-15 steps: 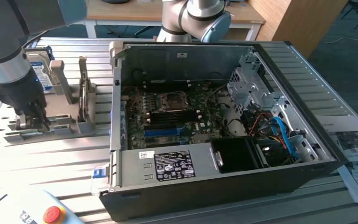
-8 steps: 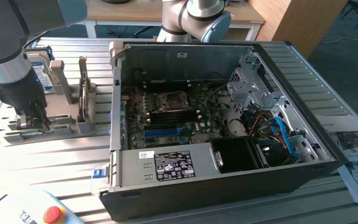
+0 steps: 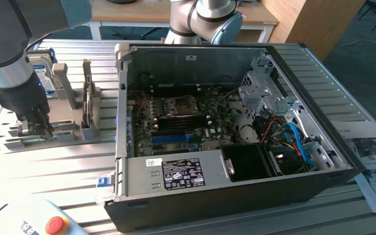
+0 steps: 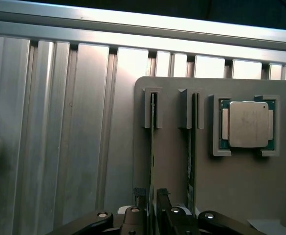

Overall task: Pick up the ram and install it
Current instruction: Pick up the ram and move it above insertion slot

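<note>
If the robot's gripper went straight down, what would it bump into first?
Most likely the ram, standing on its edge in a slot of the grey holder, right in line with the gripper. How near they are is hard to judge.

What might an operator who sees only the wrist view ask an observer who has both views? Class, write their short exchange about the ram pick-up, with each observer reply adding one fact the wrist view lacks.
Operator: My gripper is down at a ram stick standing in a grey holder. Where is the computer?
Observer: The open computer case lies on the exterior view's right of the holder, apart from it.
Operator: Is anything else near the holder?
Observer: A hard drive with a blue-white label stands on edge at the holder's far end in the exterior view.
</note>
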You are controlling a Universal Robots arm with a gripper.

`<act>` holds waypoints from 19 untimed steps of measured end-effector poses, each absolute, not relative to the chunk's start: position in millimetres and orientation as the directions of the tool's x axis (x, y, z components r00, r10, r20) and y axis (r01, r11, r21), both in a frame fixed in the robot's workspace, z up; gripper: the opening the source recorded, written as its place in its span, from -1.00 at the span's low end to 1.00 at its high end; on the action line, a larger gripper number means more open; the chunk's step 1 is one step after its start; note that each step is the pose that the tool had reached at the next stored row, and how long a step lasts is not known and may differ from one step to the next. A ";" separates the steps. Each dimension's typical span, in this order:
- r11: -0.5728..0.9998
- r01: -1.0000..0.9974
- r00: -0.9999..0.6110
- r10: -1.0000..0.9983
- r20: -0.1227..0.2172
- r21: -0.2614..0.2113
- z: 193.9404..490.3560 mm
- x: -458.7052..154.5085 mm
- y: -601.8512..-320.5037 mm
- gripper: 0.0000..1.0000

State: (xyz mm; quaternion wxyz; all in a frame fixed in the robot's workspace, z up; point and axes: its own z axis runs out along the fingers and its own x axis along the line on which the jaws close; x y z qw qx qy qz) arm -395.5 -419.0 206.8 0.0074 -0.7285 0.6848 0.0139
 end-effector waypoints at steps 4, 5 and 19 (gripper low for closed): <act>-0.062 -0.998 0.061 -0.998 -0.030 0.008 206.6 -395.6 -417.3 -0.55; -0.062 -0.998 0.062 -0.998 -0.031 0.008 206.6 -395.5 -416.9 -0.55; -0.062 -0.998 0.062 -0.998 -0.030 0.008 200.8 -395.5 -416.1 -0.55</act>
